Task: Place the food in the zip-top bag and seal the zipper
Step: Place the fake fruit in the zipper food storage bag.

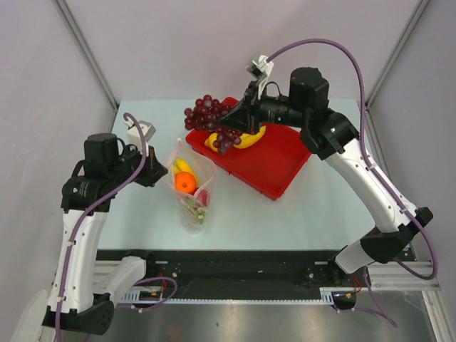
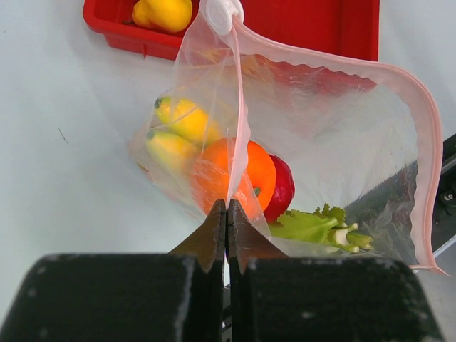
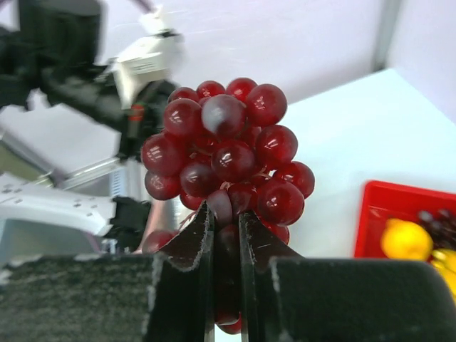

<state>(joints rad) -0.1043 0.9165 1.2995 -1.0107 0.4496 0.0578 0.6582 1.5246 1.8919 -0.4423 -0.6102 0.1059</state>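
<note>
The clear zip-top bag (image 1: 191, 192) lies on the table, its mouth held open toward the tray. My left gripper (image 2: 226, 206) is shut on the bag's left edge, also seen in the top view (image 1: 158, 171). The pink zipper (image 2: 426, 149) rims the mouth. Inside are yellow fruit (image 2: 178, 128), an orange (image 2: 242, 171), a red apple (image 2: 285, 187) and a green-white stalk (image 2: 320, 228). My right gripper (image 3: 226, 214) is shut on a bunch of dark grapes (image 3: 224, 142), held in the air over the tray's left corner (image 1: 208, 114). Yellow bananas (image 1: 242, 141) lie in the tray.
The red tray (image 1: 274, 167) sits at the back right of the pale table, just beyond the bag's mouth. A yellow fruit (image 2: 165, 13) lies in its left corner. Grey walls close in the table on both sides.
</note>
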